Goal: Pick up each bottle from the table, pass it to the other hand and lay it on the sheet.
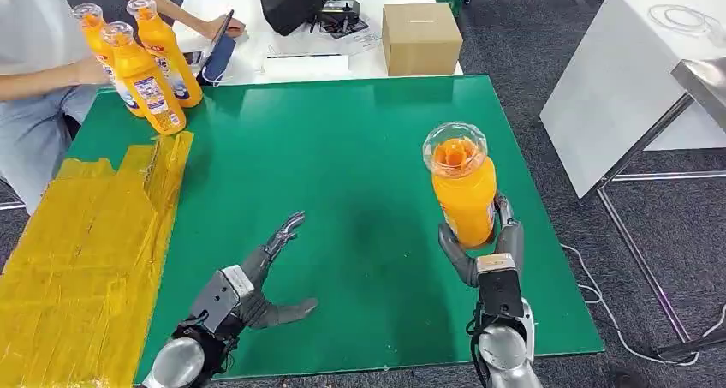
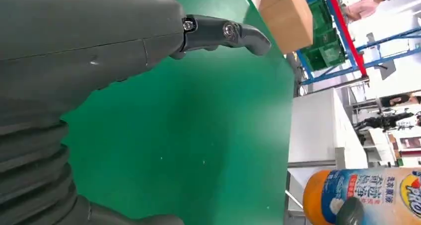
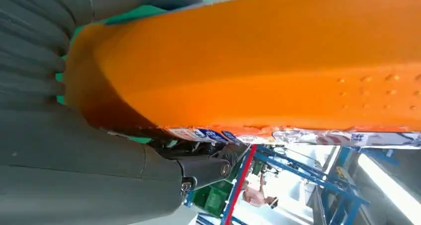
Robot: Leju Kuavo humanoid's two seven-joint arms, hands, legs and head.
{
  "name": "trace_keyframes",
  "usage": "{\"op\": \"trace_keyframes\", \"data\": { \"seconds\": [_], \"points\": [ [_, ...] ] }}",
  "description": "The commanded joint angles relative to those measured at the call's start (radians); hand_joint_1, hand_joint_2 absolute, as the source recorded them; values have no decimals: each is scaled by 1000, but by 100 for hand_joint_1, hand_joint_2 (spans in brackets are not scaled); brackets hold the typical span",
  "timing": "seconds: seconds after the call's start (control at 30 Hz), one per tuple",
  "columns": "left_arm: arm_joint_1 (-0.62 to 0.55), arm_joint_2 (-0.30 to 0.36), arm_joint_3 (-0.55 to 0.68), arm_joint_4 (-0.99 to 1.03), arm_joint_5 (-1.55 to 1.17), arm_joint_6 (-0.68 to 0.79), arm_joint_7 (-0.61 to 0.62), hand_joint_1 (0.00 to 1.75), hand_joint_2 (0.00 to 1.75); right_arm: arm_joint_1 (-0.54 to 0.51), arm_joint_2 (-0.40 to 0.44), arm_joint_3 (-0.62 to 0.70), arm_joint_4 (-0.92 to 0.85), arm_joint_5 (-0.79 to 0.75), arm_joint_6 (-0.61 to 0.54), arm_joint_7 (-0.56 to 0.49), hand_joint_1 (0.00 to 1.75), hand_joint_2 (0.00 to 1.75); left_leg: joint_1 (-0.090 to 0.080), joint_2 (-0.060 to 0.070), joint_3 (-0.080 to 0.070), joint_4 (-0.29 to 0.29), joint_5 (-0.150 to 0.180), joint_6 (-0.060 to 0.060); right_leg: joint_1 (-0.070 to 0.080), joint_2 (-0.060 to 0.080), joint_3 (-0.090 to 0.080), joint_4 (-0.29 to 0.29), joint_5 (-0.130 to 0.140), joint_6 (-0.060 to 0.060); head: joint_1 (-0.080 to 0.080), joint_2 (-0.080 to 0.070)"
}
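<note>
Head view, right hand: the right hand (image 1: pixel 484 247) has its fingers wrapped round the lower part of an orange bottle (image 1: pixel 463 191), holding it upright above the right side of the green surface (image 1: pixel 342 165). You look straight down onto its clear cap.
Head view, left hand: the left hand (image 1: pixel 257 285) hangs over the near part of the surface, fingers spread apart, thumb out to the side, nothing in it.
Head view, sheet: the yellow sheet (image 1: pixel 86 251) lies along the left edge of the surface, crinkly and shiny, no bottle lying on it.
Head view, other bottles: three more orange bottles (image 1: pixel 141 67) stand close together at the far left corner, just past the sheet's far end.
Head view, person: someone (image 1: pixel 34 54) sits at that far left corner, one hand by the bottles, the other on a dark flat thing on the white table (image 1: pixel 257 28) behind. A cardboard box (image 1: pixel 419 37) and a black bag (image 1: pixel 291 1) sit there too.
Left wrist view: dark fingers (image 2: pixel 223 34) stretched out over bare green, holding nothing. The labelled bottle shows at the picture's corner, well apart from them.
Right wrist view: the orange bottle body sits right up against the palm, with a finger (image 3: pixel 203 168) closed under its label side. Solid hold.
</note>
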Motion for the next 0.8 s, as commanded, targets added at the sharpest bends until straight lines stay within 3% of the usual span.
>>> {"op": "trace_keyframes", "data": {
  "seconds": [0.03,0.4,0.8],
  "points": [
    [-74,1,-41,82,67,-14,5,0,175,-98,29,111,166,-81,139,11,175,175,1,3,2,0,0,0,1,1,2,-1,1,-1,0,0],
    [-134,-9,-77,117,137,-15,15,0,175,-200,103,336,458,-114,244,23,175,175,1,4,5,-2,0,0,2,2,4,-2,0,-1,0,0],
    [-131,-6,-82,122,164,-6,13,0,175,-195,96,381,497,-129,255,23,175,175,0,1,3,-2,0,0,1,-1,3,-2,0,-1,0,0]
  ]
}}
